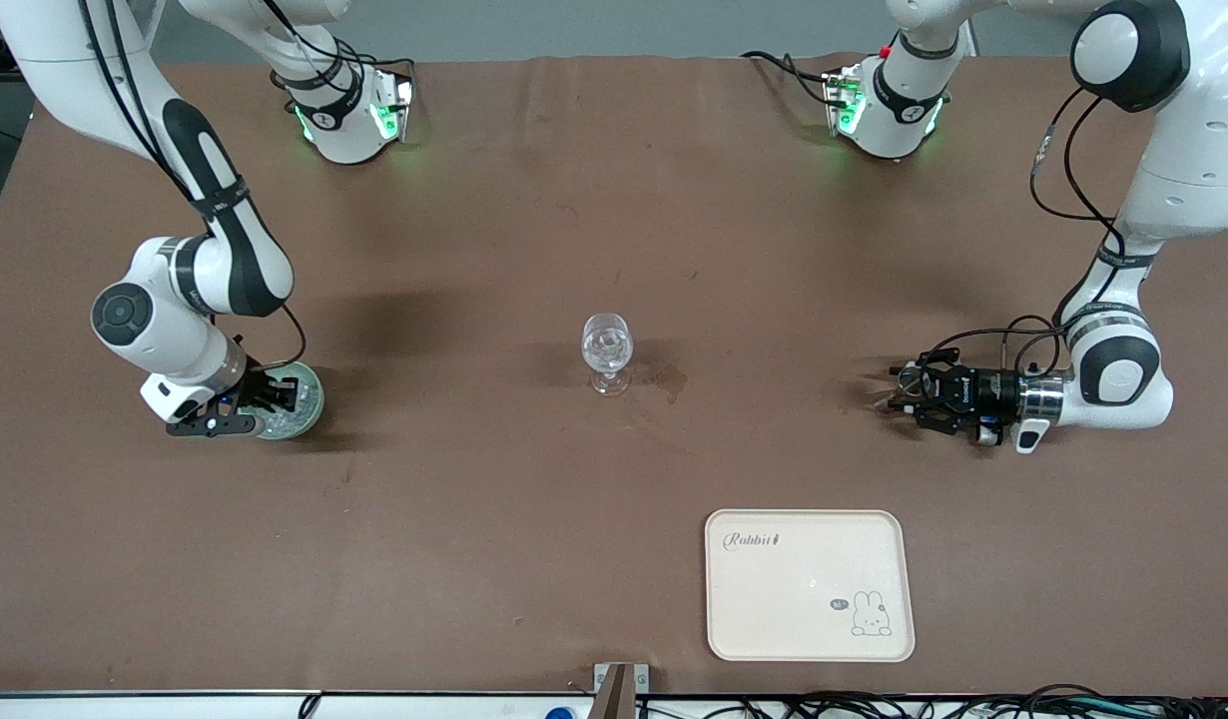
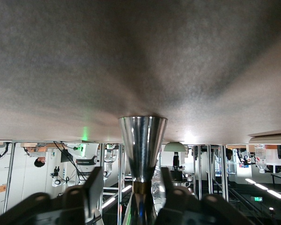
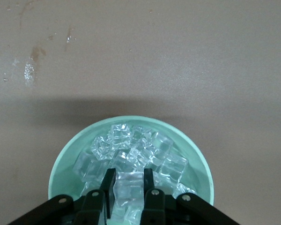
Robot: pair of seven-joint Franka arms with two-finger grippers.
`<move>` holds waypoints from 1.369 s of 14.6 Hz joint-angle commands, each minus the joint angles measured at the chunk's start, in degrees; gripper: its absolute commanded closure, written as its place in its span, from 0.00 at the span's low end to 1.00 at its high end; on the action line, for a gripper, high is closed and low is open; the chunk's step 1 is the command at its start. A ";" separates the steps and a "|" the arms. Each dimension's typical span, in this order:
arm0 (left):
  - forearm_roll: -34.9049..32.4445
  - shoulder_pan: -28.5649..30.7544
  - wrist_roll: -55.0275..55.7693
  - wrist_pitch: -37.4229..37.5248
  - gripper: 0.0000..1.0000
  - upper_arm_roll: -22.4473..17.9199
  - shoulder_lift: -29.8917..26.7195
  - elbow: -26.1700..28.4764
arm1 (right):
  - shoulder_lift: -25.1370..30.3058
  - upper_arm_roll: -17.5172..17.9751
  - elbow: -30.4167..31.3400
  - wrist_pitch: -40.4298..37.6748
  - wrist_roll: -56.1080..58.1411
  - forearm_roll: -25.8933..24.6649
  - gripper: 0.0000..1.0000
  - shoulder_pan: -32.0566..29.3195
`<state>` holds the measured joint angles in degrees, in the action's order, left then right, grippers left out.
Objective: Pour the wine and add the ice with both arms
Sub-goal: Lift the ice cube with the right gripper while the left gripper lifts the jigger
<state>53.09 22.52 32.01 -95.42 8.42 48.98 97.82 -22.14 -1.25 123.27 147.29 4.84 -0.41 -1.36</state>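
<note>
The pale green bowl (image 1: 312, 399) with the ice (image 3: 131, 145) stands toward the right arm's end of the table. My right gripper (image 1: 275, 394) is down in the bowl (image 3: 65, 173). In the right wrist view, the right gripper (image 3: 127, 176) has its fingers against both sides of one ice cube. The clear stemmed glass (image 1: 607, 352) stands mid-table with something glinting in it. My left gripper (image 1: 889, 399) lies low toward the left arm's end. In the left wrist view, the left gripper (image 2: 131, 173) has its fingers spread on either side of a silver cone-shaped cup (image 2: 143, 140).
A cream tray (image 1: 809, 639) with a rabbit print lies nearer to the front camera than the glass, toward the left arm's end. A wet stain (image 1: 671, 380) marks the brown table beside the glass foot. No wine bottle is in view.
</note>
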 commanded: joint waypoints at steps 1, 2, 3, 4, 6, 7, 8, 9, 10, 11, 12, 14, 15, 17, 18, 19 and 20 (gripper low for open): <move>1.22 -0.02 -0.72 0.67 0.55 -0.16 -0.02 -0.26 | 3.07 0.28 0.83 -1.57 -0.45 0.06 0.89 -0.49; 1.14 -0.02 -0.72 0.67 0.57 -0.16 -0.02 -0.26 | 4.11 0.28 0.65 -2.62 -0.36 0.06 0.89 -0.66; 1.05 -0.11 -0.72 0.76 0.62 -0.16 -0.11 -0.26 | 4.73 0.28 0.48 -3.58 -0.45 0.06 0.89 -0.66; 1.05 -0.20 -0.72 1.11 0.64 -0.16 -0.02 -0.35 | 5.52 0.28 -0.05 -4.72 -0.45 0.06 0.89 -0.75; 0.87 -0.20 -0.63 1.11 0.67 -0.16 -0.11 -0.43 | 6.93 0.20 -1.89 -8.49 -0.36 0.06 0.89 -0.93; 0.87 -0.20 -0.63 1.11 0.72 -0.25 -0.02 -0.43 | 7.63 0.20 -3.29 -11.04 -0.45 0.06 0.89 -0.93; 0.87 -0.20 -0.37 1.11 0.77 -0.16 -0.11 -0.43 | 8.34 0.02 -5.22 -14.11 -0.36 0.06 0.89 -1.01; 0.78 -0.20 -0.20 1.11 0.82 -0.25 -0.11 -0.43 | 8.87 0.11 -6.98 -16.84 -0.45 0.06 0.89 -1.36; 0.78 -0.11 -0.11 1.46 0.87 -0.16 -0.11 -0.43 | 9.39 0.11 -9.00 -19.91 -0.36 0.06 0.89 -1.45; 0.78 -0.11 -0.02 1.98 0.89 -0.16 -0.37 -0.43 | 9.83 0.11 -11.19 -23.25 -0.36 0.06 0.89 -1.45; 0.78 -0.46 0.42 2.42 0.92 -0.16 -0.72 -0.52 | 10.19 0.02 -13.30 -26.41 -0.36 0.06 0.89 -1.45; 0.96 -0.72 0.51 4.09 0.99 -0.07 -0.82 -1.13 | 11.59 0.02 -16.30 -31.43 -0.36 0.06 0.89 -1.45; 0.96 -0.73 0.51 4.97 0.99 0.27 -0.90 -1.49 | 12.47 0.02 -17.27 -32.93 -0.36 0.06 0.89 -1.45; 0.87 -0.37 0.68 5.94 0.99 2.03 -2.39 -1.31 | 14.66 0.02 -17.98 -35.05 -0.36 0.06 0.89 -1.37; 0.87 -0.64 1.64 6.47 0.99 2.38 -3.35 -1.14 | 16.15 0.02 -17.98 -35.49 -0.36 0.06 0.89 -1.28; 0.96 -0.46 2.87 6.99 0.99 3.87 -4.15 -1.05 | 17.64 0.11 -17.98 -36.37 -0.36 0.06 0.89 -1.11; 1.05 -0.46 4.62 7.09 0.99 5.71 -5.29 -0.53 | 19.31 0.19 -17.98 -37.51 -0.36 0.06 0.89 -0.93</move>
<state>53.10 22.31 33.77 -89.35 11.98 47.15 95.78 -6.92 -1.44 104.25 111.71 4.81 -0.41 -2.34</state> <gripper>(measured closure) 0.789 0.722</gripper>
